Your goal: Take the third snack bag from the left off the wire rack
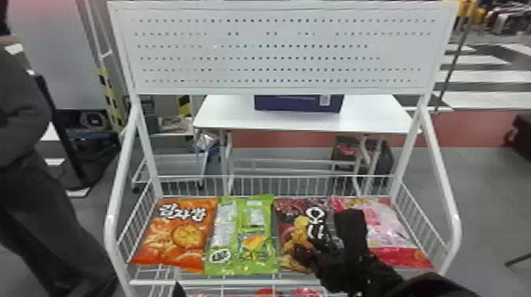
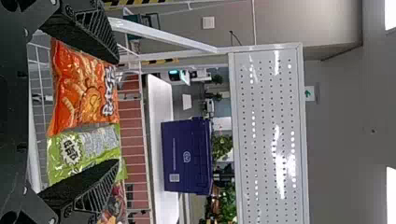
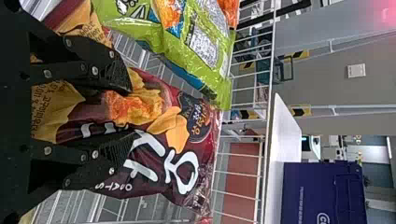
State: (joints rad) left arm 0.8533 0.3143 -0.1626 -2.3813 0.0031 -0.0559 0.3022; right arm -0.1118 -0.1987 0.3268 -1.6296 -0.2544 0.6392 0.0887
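Four flat in one row in the wire rack [image 1: 276, 185] basket: orange snack bag [image 1: 177, 235], green snack bag [image 1: 241, 237] at its 3 o'clock, dark maroon snack bag [image 1: 298, 229] next, pink snack bag [image 1: 389, 233] last. The maroon one was third from the left. Right gripper [image 1: 336, 237] hung over its 3 o'clock edge, fingers partly spread with the bag's face between them, and covered some of the pink bag. Left gripper [image 2: 114, 109] was spread wide, facing the orange and green bags. One white pegboard [image 1: 276, 47] stood at 12 o'clock. Behind was one white table [image 1: 367, 118] carrying one dark blue box [image 1: 298, 103].
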